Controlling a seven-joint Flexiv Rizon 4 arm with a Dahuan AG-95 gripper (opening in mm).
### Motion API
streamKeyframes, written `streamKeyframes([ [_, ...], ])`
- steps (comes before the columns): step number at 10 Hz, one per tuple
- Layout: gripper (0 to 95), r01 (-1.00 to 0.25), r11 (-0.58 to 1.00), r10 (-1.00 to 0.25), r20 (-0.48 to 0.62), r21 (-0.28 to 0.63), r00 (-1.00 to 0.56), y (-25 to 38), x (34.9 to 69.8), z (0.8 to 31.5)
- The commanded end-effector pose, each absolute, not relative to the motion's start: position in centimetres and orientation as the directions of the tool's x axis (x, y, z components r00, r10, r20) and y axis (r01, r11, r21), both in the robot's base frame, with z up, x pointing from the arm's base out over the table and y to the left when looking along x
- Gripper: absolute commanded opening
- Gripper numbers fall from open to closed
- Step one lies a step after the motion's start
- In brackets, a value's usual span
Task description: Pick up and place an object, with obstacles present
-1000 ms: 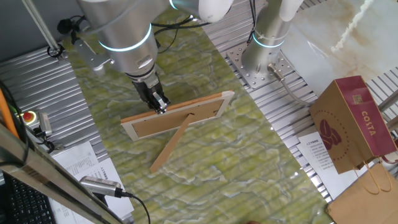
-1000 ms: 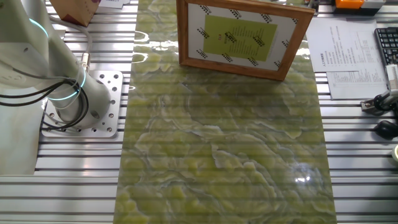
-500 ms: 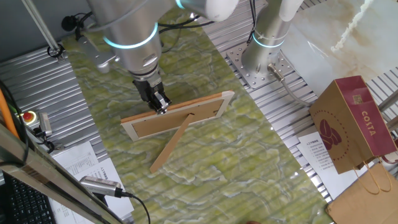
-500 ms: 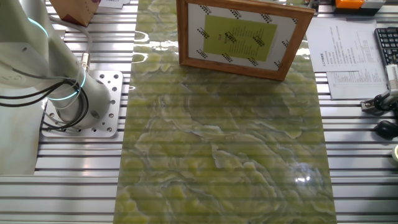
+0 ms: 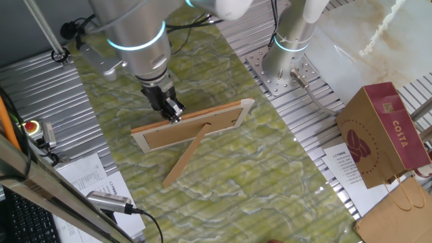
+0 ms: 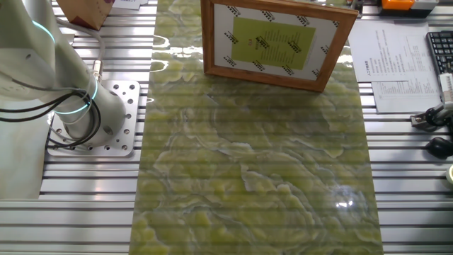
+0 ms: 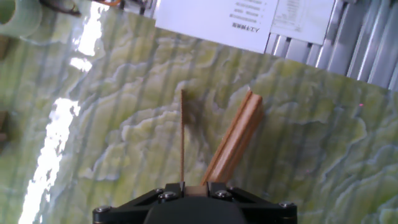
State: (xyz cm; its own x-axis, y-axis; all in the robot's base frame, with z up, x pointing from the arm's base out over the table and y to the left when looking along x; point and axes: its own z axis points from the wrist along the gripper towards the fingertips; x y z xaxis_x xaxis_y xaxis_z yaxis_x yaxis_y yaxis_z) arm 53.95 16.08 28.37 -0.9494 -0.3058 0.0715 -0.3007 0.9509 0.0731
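A green marbled mat (image 5: 270, 175) covers the ribbed metal table (image 5: 40, 88), with a brown paper bag (image 5: 381, 135), printed sheets (image 6: 396, 67) and a keyboard (image 6: 440, 53) around it.

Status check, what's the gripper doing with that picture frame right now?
Gripper at the top edge of the picture frame, fingers straddling it; grip not confirmed. Frame upright on its prop leg. Nothing else nearby on the green mat.

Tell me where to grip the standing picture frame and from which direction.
Grip the picture frame by its top rail, coming straight down from above. It stands upright on its prop leg, so that thin rail is the easiest edge to reach from above. The tool is already at the rail, left of the prop; whether it has closed cannot be told.
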Motion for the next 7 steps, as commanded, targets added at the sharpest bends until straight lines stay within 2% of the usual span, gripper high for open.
streamKeyframes([
  [1, 0.0, -0.324, 0.944, -0.328, 0.057, 0.066, -0.943, 13.7, 54.0, 28.7],
  [7, 0.0, -0.359, 0.931, -0.363, 0.057, 0.065, -0.930, 7.3, 55.0, 28.7],
])
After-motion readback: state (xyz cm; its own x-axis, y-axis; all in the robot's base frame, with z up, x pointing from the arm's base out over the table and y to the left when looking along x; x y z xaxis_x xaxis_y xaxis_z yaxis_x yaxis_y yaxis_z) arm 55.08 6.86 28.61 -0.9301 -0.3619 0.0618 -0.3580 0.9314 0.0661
